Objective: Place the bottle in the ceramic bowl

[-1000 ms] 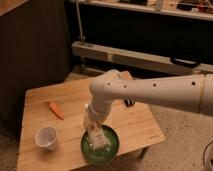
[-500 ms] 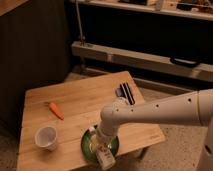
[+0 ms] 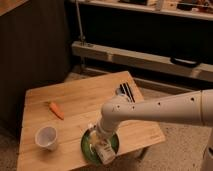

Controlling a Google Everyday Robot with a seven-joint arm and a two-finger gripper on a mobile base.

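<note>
The dark-green ceramic bowl (image 3: 88,146) sits near the front edge of the wooden table (image 3: 85,102). My gripper (image 3: 101,146) reaches down over the bowl from the right on a white arm. The cream-white bottle (image 3: 91,131) shows beside the gripper over the bowl's front part, partly hidden by it. I cannot tell if it rests in the bowl or is still held.
An orange carrot (image 3: 56,110) lies on the left part of the table. A translucent white plastic cup (image 3: 46,137) stands front left, next to the bowl. Dark utensils (image 3: 126,92) lie at the table's far right edge. A shelf unit stands behind.
The arm has dropped lower over the bowl, and the gripper has gone down toward it. The carrot and the cup have not moved.
</note>
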